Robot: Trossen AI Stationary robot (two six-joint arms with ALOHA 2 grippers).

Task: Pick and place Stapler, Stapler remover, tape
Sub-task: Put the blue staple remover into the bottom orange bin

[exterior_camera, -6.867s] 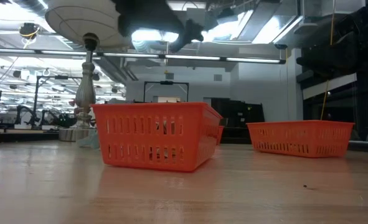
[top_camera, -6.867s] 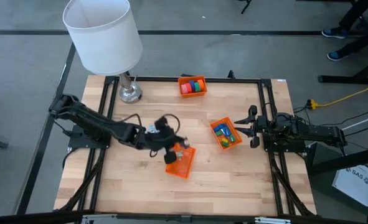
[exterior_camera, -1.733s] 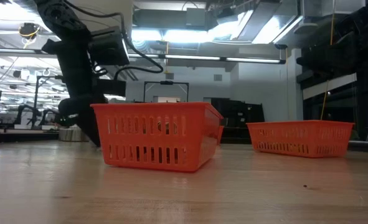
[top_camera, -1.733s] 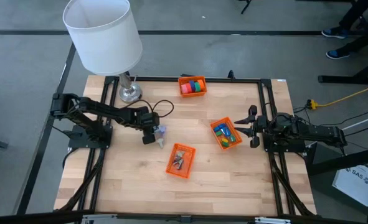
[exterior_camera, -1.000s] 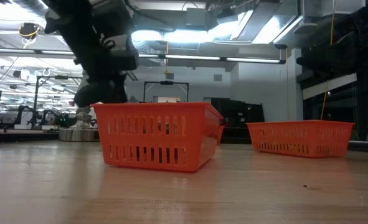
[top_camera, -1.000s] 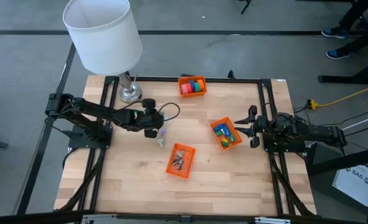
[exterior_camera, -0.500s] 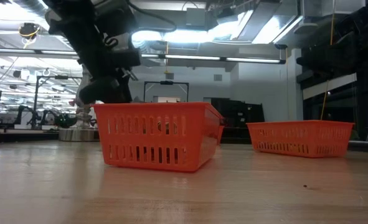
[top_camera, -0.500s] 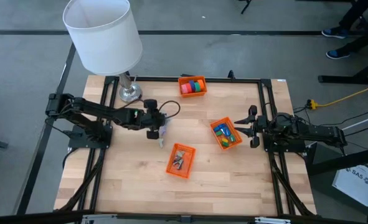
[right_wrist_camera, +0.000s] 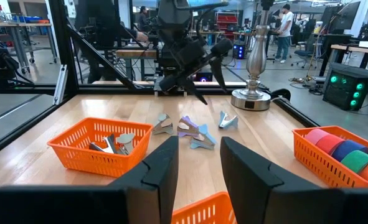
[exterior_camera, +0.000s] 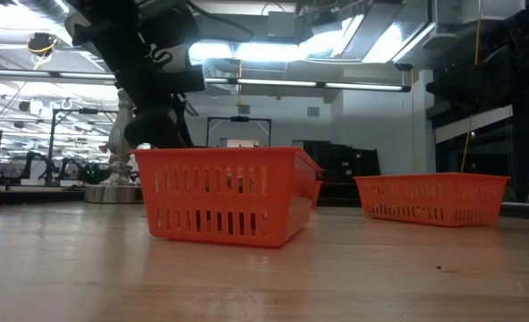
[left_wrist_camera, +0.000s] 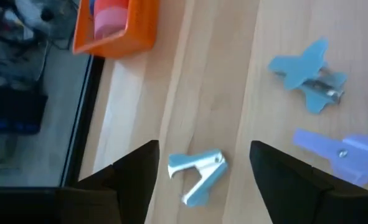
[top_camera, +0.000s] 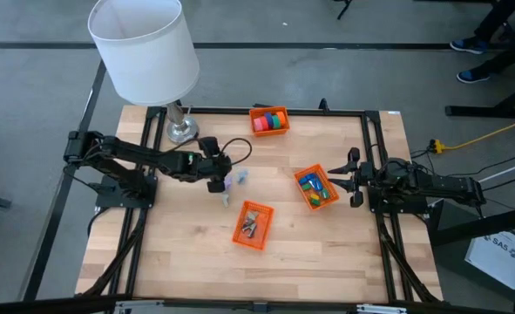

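1. The table carries three orange baskets: one holding tape at twelve o'clock, one of small coloured staplers at three, and a basket of staple removers at six.
2. My left gripper hangs at ten o'clock from that six o'clock basket, fingers spread wide with nothing held between them.
3. My right gripper waits at three o'clock beside the staplers, fingers partly parted and empty.
4. Loose staple removers lie on the wood just below my left gripper, one pale blue piece between my fingers.
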